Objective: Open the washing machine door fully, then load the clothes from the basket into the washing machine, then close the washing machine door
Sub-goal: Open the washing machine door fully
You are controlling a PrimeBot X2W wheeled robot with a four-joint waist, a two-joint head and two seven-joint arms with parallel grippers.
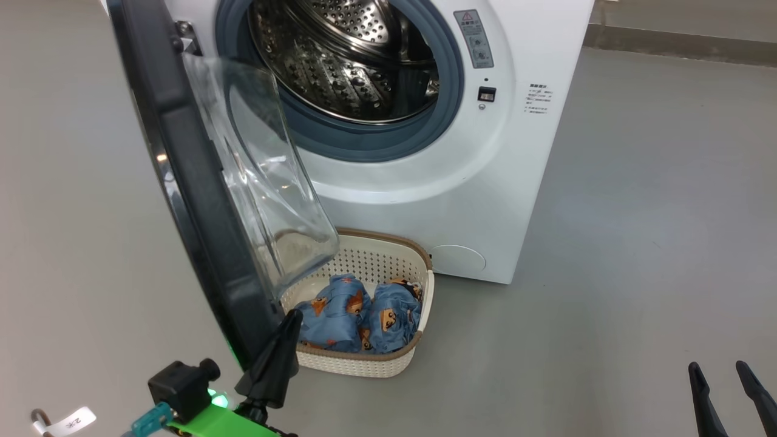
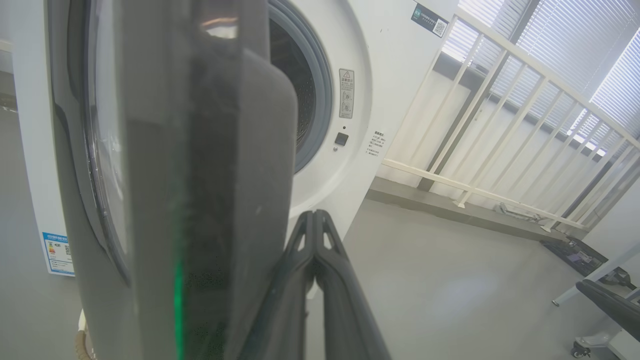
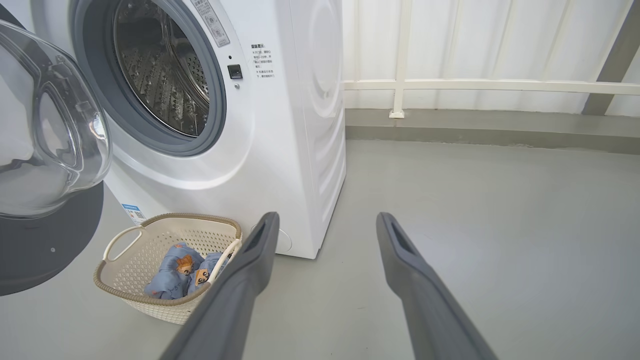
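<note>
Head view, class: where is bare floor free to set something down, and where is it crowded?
Free: floor right of the basket and washing machine, up to the right claw; floor left of the door. Crowded: door overhangs basket beside left claw.

Left tool [image 2: 315,216] pinched together, right tool [image 3: 327,220] spread
</note>
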